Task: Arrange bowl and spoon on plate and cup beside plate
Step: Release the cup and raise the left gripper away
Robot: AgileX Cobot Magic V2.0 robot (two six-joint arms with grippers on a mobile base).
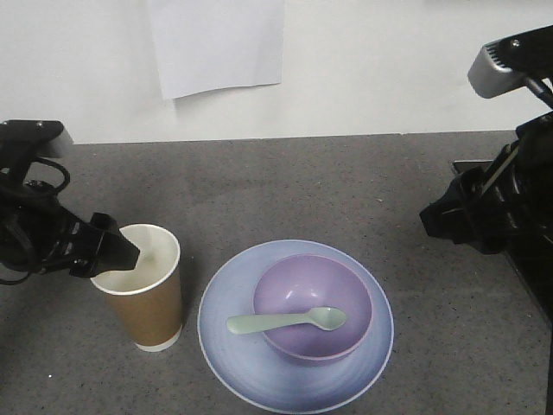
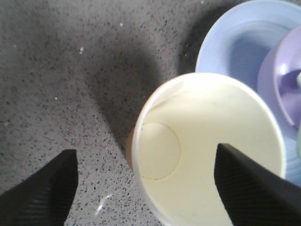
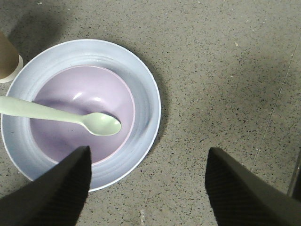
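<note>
The brown paper cup (image 1: pixel 143 298) stands upright just left of the pale blue plate (image 1: pixel 223 346). On the plate sits the purple bowl (image 1: pixel 304 284), and the mint-green spoon (image 1: pixel 285 322) lies across the bowl's rim. My left gripper (image 1: pixel 117 255) is open at the cup's top left. In the left wrist view the cup (image 2: pixel 207 141) has one finger over its white inside and the other finger outside it, left gripper (image 2: pixel 144 149). My right gripper (image 3: pixel 148 149) is open above bare table, right of the plate (image 3: pixel 143 94), bowl (image 3: pixel 80 89) and spoon (image 3: pixel 61 115).
Everything rests on a grey speckled tabletop (image 1: pixel 346 190) that ends at a white wall. A white sheet of paper (image 1: pixel 216 43) hangs on that wall. The right arm (image 1: pixel 501 207) stands at the table's right side.
</note>
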